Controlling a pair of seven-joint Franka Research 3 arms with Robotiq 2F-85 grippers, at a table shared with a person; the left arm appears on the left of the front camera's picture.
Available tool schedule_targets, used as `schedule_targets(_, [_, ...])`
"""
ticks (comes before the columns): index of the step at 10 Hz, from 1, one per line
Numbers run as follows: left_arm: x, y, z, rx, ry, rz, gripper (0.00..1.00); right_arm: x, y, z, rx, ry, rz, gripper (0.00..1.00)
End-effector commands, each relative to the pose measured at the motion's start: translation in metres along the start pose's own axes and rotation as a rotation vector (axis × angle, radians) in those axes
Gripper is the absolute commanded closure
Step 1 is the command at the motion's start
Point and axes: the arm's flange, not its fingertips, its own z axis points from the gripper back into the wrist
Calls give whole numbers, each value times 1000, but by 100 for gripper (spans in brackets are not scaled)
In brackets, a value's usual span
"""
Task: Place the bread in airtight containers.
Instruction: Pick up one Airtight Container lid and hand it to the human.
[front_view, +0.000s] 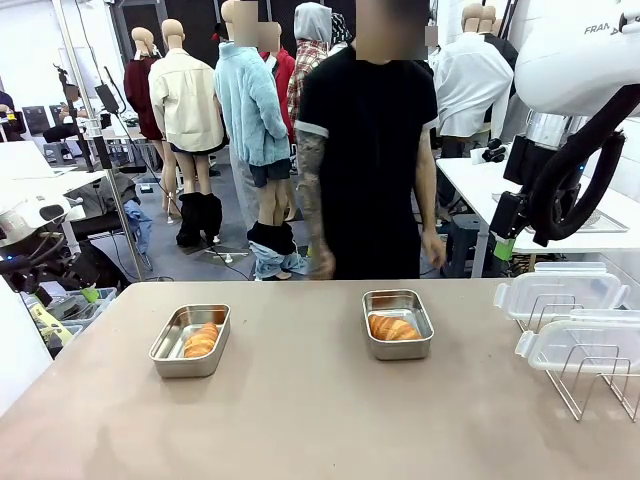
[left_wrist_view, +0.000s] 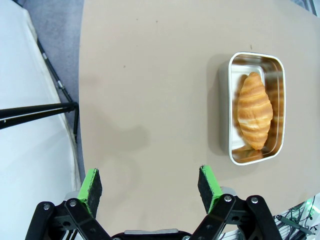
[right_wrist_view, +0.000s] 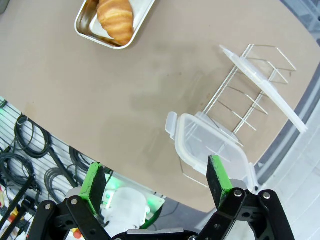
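Two shiny steel tins stand open on the table, each holding one golden croissant. The left tin (front_view: 165, 352) holds a croissant (front_view: 201, 340), seen from above as tin (left_wrist_view: 276, 95) and croissant (left_wrist_view: 254, 110). The right tin (front_view: 421, 344) holds another croissant (front_view: 393, 328), also visible as tin (right_wrist_view: 95, 36) and croissant (right_wrist_view: 116, 15). My left gripper (left_wrist_view: 150, 185) hangs open above bare table, left of its tin. High over the table's near right, my right gripper (right_wrist_view: 156, 185) is open and holds nothing. Two clear lids (front_view: 558, 293) (front_view: 585, 340) rest on a wire rack.
The wire rack (front_view: 590, 385) with the lids (right_wrist_view: 212, 145) (right_wrist_view: 265, 87) stands at the table's right edge. A person (front_view: 370, 150) stands at the far side, hands down and off the table. My right arm (front_view: 575, 70) hangs at the upper right. Cables lie below the table's near edge.
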Motion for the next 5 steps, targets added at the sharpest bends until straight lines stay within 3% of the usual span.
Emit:
schedule_targets(1, [-2, 0, 1, 15, -2, 12, 0, 3, 0, 1, -15, 3, -16, 0])
schedule_targets(5, [-2, 0, 1, 15, -2, 12, 0, 3, 0, 1, -15, 3, -16, 0])
